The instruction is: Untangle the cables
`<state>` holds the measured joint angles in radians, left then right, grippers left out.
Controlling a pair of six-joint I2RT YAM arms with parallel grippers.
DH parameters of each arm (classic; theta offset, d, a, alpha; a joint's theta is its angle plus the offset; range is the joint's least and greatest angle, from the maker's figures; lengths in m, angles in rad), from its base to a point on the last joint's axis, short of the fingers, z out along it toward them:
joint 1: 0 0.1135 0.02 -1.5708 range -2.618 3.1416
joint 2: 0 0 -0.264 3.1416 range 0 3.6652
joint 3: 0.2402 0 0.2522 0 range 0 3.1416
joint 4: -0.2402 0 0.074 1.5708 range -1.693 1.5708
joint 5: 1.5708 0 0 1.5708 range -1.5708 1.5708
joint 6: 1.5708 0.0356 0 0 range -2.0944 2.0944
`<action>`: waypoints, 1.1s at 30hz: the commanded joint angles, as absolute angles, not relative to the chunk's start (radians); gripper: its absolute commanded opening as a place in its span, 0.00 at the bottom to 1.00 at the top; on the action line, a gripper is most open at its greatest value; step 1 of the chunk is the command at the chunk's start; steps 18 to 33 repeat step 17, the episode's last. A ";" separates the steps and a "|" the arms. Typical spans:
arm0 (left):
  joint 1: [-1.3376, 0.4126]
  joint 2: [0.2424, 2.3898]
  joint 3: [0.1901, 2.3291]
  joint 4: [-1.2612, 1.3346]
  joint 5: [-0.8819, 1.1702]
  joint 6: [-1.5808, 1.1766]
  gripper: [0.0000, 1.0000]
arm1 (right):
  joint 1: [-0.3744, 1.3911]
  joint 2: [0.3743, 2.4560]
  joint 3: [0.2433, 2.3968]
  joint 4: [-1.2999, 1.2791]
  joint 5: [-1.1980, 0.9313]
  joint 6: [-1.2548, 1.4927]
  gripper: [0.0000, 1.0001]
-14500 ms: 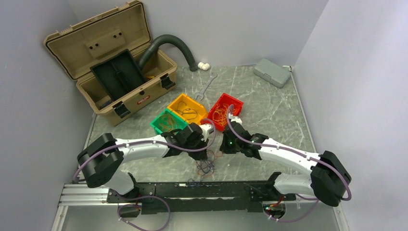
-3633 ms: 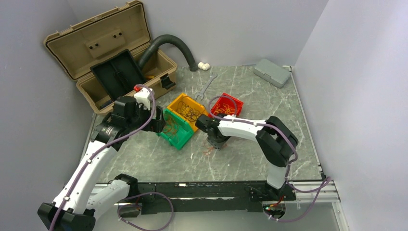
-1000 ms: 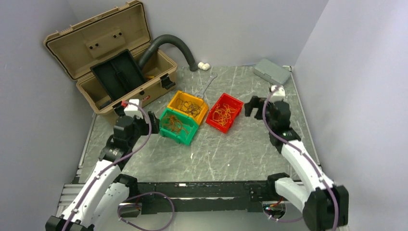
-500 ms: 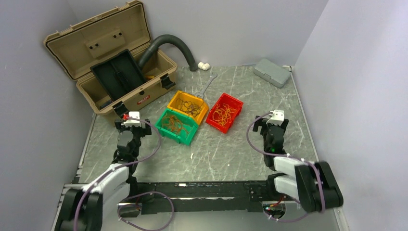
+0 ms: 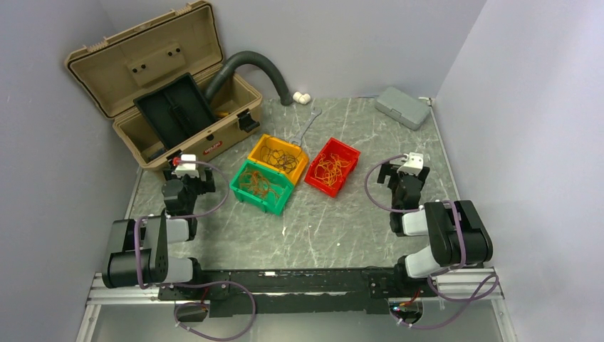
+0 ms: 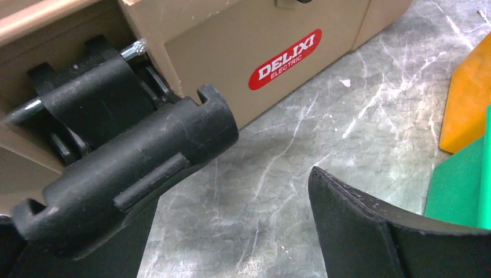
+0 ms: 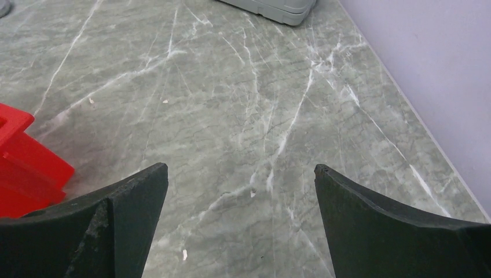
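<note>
Pale lilac walls close in a grey-green marble table (image 5: 342,221). Near the middle of the overhead view sit three small bins, and the cables (image 5: 258,185) lie in them. An orange bunch is in the green bin (image 5: 256,202) at 9 o'clock of the group, mostly dark wires in the yellow bin (image 5: 259,147) at 12, and yellow and orange wires in the red bin (image 5: 350,171) at 3. An open tan toolbox (image 5: 228,135) stands at 10 o'clock of the table, with a dark ribbed hose (image 5: 251,57) arching from it towards 12. A wrench (image 5: 306,126) lies just beyond the bins, and a grey case (image 5: 402,107) rests at 1 o'clock. Both arms are folded low over their bases. The left gripper (image 6: 234,197), at 8 o'clock, faces the toolbox's front, jaws spread wide with only bare marble between them. A black toolbox latch (image 6: 133,156) covers its fingertip at 9 o'clock of the wrist view. The right gripper (image 7: 241,169), at 4 o'clock, is likewise spread wide and empty, well apart from the bins.
</note>
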<state>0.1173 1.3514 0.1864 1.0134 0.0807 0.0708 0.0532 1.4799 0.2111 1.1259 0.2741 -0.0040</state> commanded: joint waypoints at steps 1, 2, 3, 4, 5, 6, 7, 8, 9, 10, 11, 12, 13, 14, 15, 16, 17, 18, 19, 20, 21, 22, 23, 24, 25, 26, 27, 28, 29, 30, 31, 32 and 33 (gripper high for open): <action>0.106 1.347 0.211 1.095 0.106 0.060 0.99 | 0.049 1.485 0.232 1.155 0.247 0.013 1.00; 0.105 1.336 0.230 1.028 0.118 0.068 0.99 | 0.046 1.470 0.235 1.125 0.248 0.022 1.00; 0.098 1.335 0.238 1.013 0.100 0.074 0.99 | 0.046 1.475 0.234 1.134 0.250 0.021 1.00; 0.087 1.342 0.231 1.047 0.083 0.076 1.00 | 0.047 1.485 0.230 1.164 0.248 0.012 1.00; 0.085 1.350 0.228 1.065 0.078 0.074 1.00 | 0.046 1.480 0.232 1.152 0.249 0.017 1.00; 0.084 1.342 0.231 1.039 0.079 0.077 1.00 | 0.047 1.475 0.234 1.135 0.248 0.021 1.00; 0.084 1.339 0.236 1.024 0.079 0.078 0.99 | 0.046 1.480 0.233 1.145 0.246 0.019 1.00; 0.083 1.345 0.233 1.037 0.077 0.077 0.99 | 0.046 1.485 0.230 1.160 0.247 0.014 1.00; 0.084 1.350 0.231 1.055 0.075 0.075 0.99 | 0.047 1.480 0.233 1.148 0.247 0.018 1.00; 0.084 1.347 0.232 1.048 0.076 0.076 0.99 | 0.047 1.480 0.233 1.148 0.246 0.019 1.00; 0.082 1.346 0.236 1.036 0.073 0.076 0.99 | 0.046 1.484 0.231 1.158 0.246 0.015 1.00; 0.083 1.349 0.236 1.038 0.072 0.077 0.99 | 0.046 1.480 0.231 1.150 0.247 0.018 1.00; 0.083 1.352 0.237 1.044 0.071 0.076 0.99 | 0.046 1.481 0.233 1.149 0.248 0.018 1.00; 0.082 1.352 0.240 1.038 0.070 0.076 0.99 | 0.046 1.482 0.232 1.155 0.246 0.016 1.00; 0.081 1.350 0.240 1.036 0.068 0.078 0.99 | 0.046 1.482 0.232 1.152 0.246 0.018 1.00; 0.081 1.350 0.236 1.042 0.068 0.076 0.99 | 0.046 1.482 0.232 1.150 0.247 0.018 1.00; 0.081 1.347 0.231 1.049 0.069 0.077 0.99 | 0.046 1.483 0.232 1.155 0.246 0.016 1.00; 0.081 1.347 0.231 1.049 0.069 0.077 0.99 | 0.046 1.483 0.232 1.155 0.246 0.016 1.00; 0.081 1.347 0.231 1.049 0.069 0.077 0.99 | 0.046 1.483 0.232 1.155 0.246 0.016 1.00; 0.081 1.347 0.231 1.049 0.069 0.077 0.99 | 0.046 1.483 0.232 1.155 0.246 0.016 1.00; 0.081 1.347 0.231 1.049 0.069 0.077 0.99 | 0.046 1.483 0.232 1.155 0.246 0.016 1.00; 0.081 1.347 0.231 1.049 0.069 0.077 0.99 | 0.046 1.483 0.232 1.155 0.246 0.016 1.00; 0.081 1.347 0.231 1.049 0.069 0.077 0.99 | 0.046 1.483 0.232 1.155 0.246 0.016 1.00; 0.081 1.347 0.231 1.049 0.069 0.077 0.99 | 0.046 1.483 0.232 1.155 0.246 0.016 1.00; 0.081 1.347 0.231 1.049 0.069 0.077 0.99 | 0.046 1.483 0.232 1.155 0.246 0.016 1.00; 0.081 1.347 0.231 1.049 0.069 0.077 0.99 | 0.046 1.483 0.232 1.155 0.246 0.016 1.00; 0.081 1.347 0.231 1.049 0.069 0.077 0.99 | 0.046 1.483 0.232 1.155 0.246 0.016 1.00; 0.081 1.347 0.231 1.049 0.069 0.077 0.99 | 0.046 1.483 0.232 1.155 0.246 0.016 1.00; 0.081 1.347 0.231 1.049 0.069 0.077 0.99 | 0.046 1.483 0.232 1.155 0.246 0.016 1.00; 0.081 1.347 0.231 1.049 0.069 0.077 0.99 | 0.046 1.483 0.232 1.155 0.246 0.016 1.00; 0.081 1.347 0.231 1.049 0.069 0.077 0.99 | 0.046 1.483 0.232 1.155 0.246 0.016 1.00; 0.081 1.347 0.231 1.049 0.069 0.077 0.99 | 0.046 1.483 0.232 1.155 0.246 0.016 1.00; 0.081 1.347 0.231 1.049 0.069 0.077 0.99 | 0.046 1.483 0.232 1.155 0.246 0.016 1.00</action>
